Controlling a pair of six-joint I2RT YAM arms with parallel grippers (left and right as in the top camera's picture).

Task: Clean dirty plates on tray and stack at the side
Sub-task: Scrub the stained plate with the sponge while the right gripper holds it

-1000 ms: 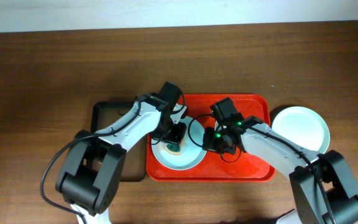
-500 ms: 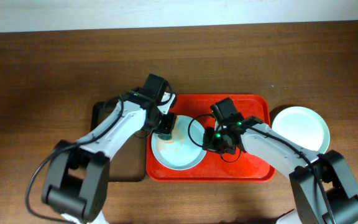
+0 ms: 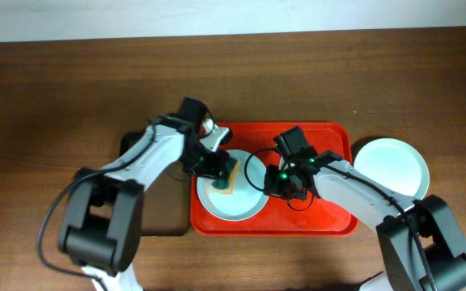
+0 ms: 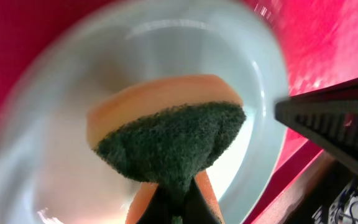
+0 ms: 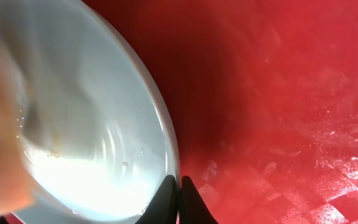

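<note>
1. Overhead: the left gripper is clamped on a sponge, over the upper left of a pale, glossy plate. The plate lies at the lower left of the red tray. The right gripper is closed on the plate's right rim. A second plate lies on the wood, right of the tray.
2. Left wrist: the sponge is orange foam with a coarse dark-green scouring face. It fills mid-frame, with the plate's shallow bowl directly behind it. Contact cannot be told. Scrubbing likely means pressing straight ahead.
3. Right wrist: the jaws pinch the thin rim at bottom centre. The plate spreads to the upper left, faintly yellow-specked, with textured red plastic to its right.
</note>
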